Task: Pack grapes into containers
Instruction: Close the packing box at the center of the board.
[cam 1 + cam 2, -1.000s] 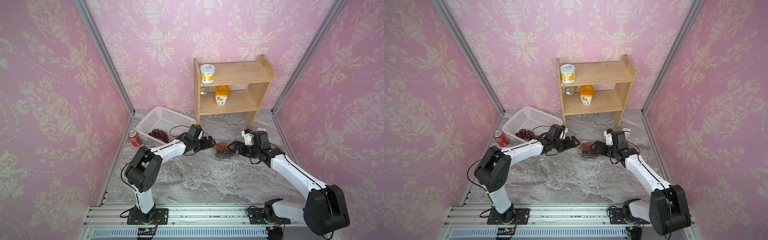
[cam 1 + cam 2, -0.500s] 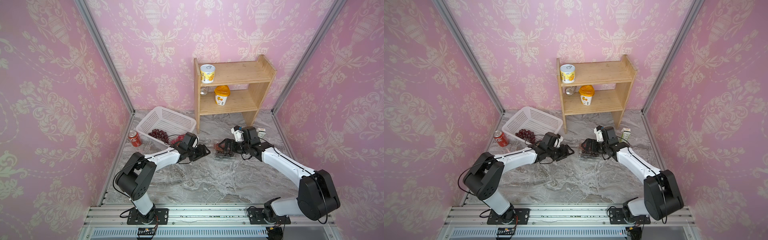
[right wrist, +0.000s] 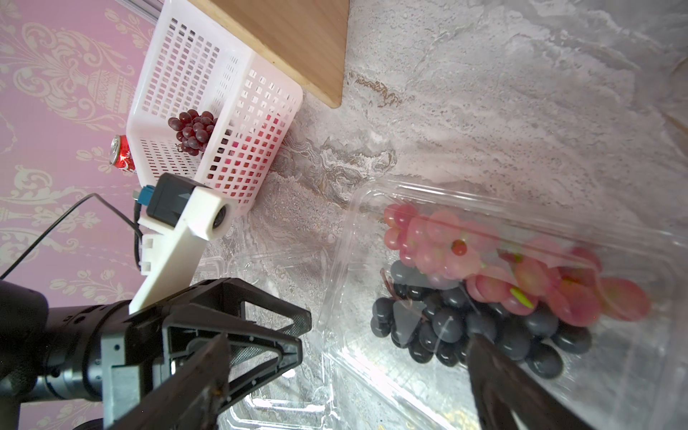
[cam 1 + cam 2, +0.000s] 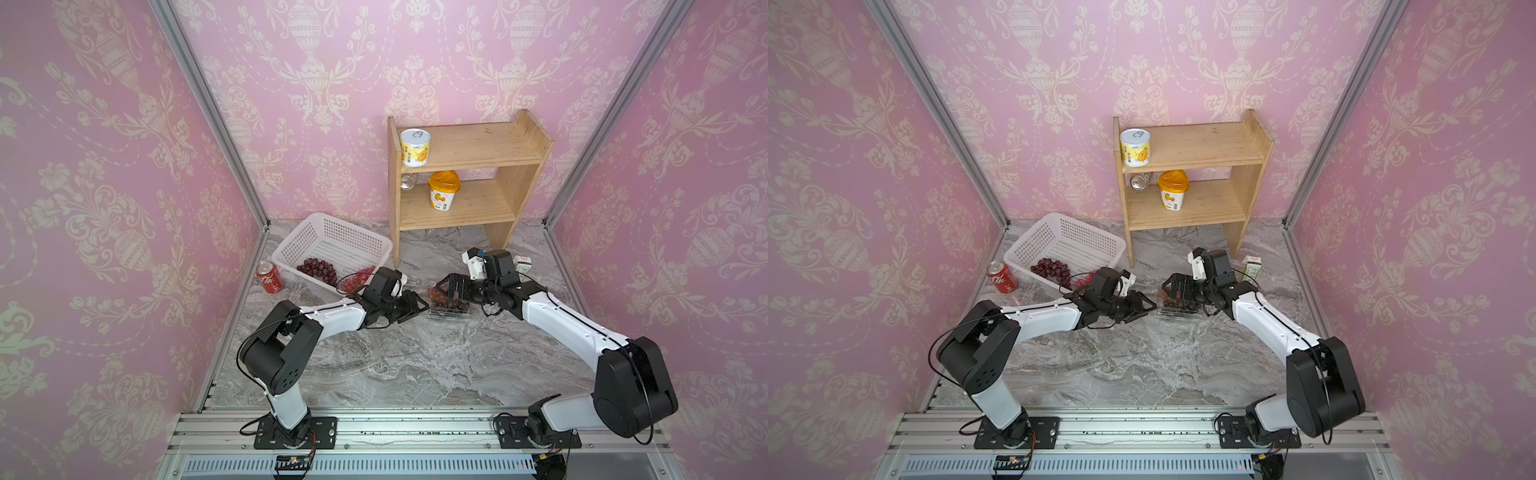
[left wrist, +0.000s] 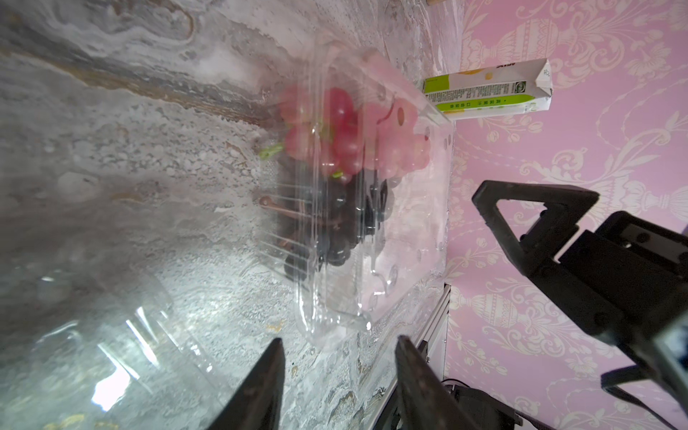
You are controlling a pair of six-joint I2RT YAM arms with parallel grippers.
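Figuring the container (image 4: 451, 311) wanted a gentle rim pinch, we had left pincer (image 5: 338, 338) half-spread, right pincer (image 3: 348, 337) wide, both empty.

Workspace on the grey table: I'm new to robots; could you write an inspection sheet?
Surface: grey marble-patterned tabletop, no spills.
Job's things: clear plastic clamshell box holds pink grapes and black grapes; second clear box empty; dark red bunch and light red bunch in white perforated basket.
Clutter: red soda can, green-white carton, wooden shelf with yellow-labelled tin, orange-lidded tub.
Jaws: on left arm apart, empty; on right arm open above packed box.
Cables: black cable loops at left wrist.
Surroundings: pink patterned walls, metal frame.
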